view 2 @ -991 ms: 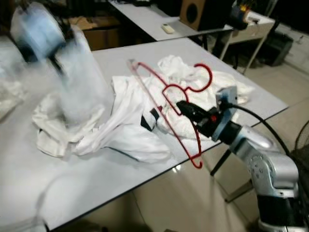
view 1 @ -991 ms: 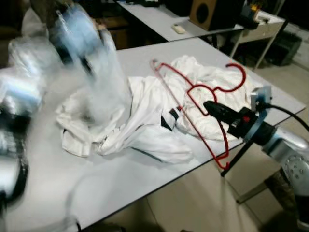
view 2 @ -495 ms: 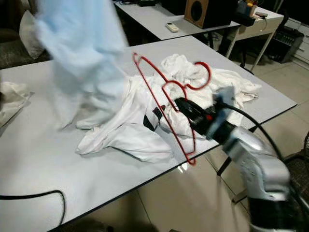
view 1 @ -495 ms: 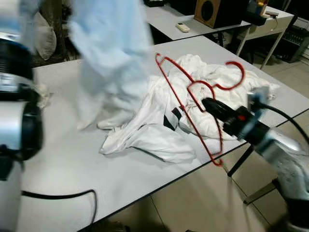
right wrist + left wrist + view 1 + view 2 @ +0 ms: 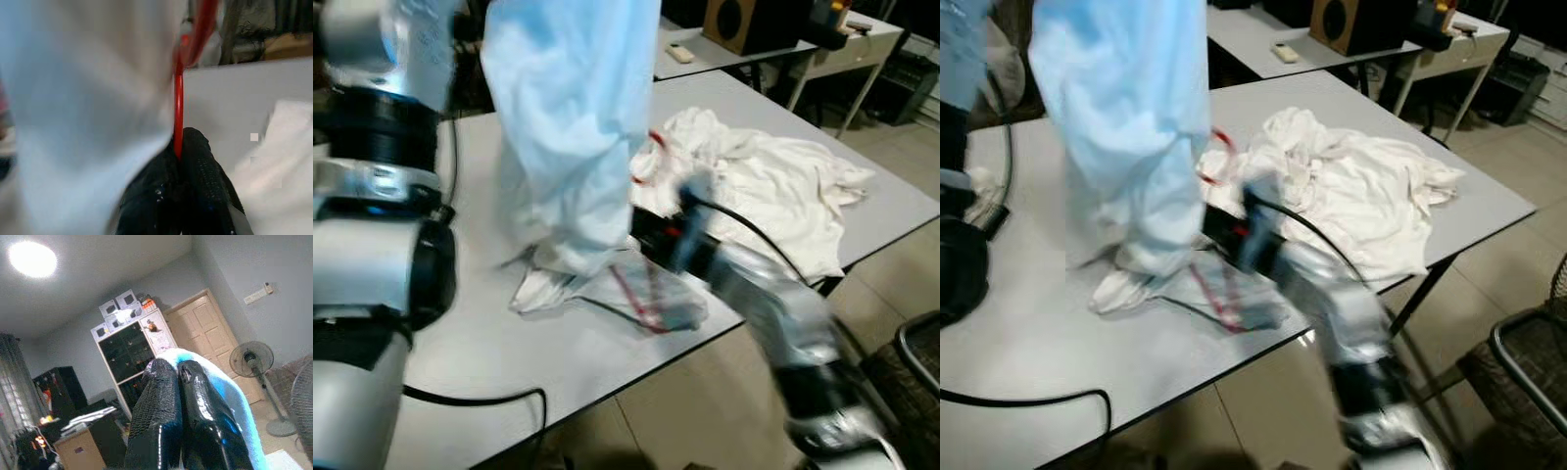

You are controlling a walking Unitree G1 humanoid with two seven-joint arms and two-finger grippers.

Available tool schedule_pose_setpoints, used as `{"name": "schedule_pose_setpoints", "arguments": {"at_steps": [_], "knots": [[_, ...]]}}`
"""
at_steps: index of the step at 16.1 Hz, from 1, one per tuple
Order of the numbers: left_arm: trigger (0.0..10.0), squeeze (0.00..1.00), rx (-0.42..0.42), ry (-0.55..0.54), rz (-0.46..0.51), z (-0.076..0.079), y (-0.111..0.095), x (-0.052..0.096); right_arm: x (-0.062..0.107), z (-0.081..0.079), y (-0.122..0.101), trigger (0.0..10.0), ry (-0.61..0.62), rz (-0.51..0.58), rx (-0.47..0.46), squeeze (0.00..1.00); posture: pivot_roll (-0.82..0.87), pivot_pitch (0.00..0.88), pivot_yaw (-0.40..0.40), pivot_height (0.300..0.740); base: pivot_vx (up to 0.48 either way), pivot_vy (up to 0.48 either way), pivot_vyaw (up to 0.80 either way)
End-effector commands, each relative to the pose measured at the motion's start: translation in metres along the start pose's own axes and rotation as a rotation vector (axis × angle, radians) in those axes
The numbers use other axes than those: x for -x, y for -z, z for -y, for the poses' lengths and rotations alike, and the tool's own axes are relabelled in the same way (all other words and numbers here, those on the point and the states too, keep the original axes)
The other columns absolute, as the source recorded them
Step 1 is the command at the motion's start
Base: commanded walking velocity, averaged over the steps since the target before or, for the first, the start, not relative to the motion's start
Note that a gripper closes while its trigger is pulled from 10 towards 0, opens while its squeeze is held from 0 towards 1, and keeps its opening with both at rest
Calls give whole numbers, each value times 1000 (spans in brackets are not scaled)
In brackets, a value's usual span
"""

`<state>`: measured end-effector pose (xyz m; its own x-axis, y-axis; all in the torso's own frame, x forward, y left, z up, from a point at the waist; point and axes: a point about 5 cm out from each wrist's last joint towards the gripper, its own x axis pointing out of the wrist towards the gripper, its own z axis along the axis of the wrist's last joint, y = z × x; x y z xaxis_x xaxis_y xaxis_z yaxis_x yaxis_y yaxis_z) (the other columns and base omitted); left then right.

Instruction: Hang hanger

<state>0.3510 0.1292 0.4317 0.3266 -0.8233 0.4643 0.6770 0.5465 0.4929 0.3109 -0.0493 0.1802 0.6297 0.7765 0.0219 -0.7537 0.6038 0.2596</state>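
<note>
Right wrist view has the red hanger [image 5: 179, 105] pinched between the closed fingers of the right end effector [image 5: 182, 152], its wire running straight out from the fingertips beside a pale blue garment [image 5: 83, 107]. From the head cameras, that end effector [image 5: 646, 231] reaches in low over the grey surface [image 5: 480, 323], blurred, with bits of the hanger [image 5: 636, 299] showing red at the garment's hem and beside it. The blue garment [image 5: 573, 117] hangs down from above, its lower end touching the surface. The left wrist view shows the left end effector [image 5: 178, 377] held high, fingers pressed together on the garment's [image 5: 234, 401] blue cloth, with a door, a fan and a cabinet behind. A heap of white clothes [image 5: 764, 186] lies just beyond the hanger. No writing is readable.
</note>
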Motion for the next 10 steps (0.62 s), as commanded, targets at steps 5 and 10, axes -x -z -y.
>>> {"name": "schedule_pose_setpoints", "arguments": {"at_steps": [5,10], "knots": [[0,0,-73,-37,40,-8,-18,9,-3,38,-79,10000,298,406,30,0,-4,0,-36,740,0,0,0],[0,0,-243,-142,-462,-21,42,58,53,55,-68,10000,149,247,180,0,-9,0,-36,740,0,0,0]]}}
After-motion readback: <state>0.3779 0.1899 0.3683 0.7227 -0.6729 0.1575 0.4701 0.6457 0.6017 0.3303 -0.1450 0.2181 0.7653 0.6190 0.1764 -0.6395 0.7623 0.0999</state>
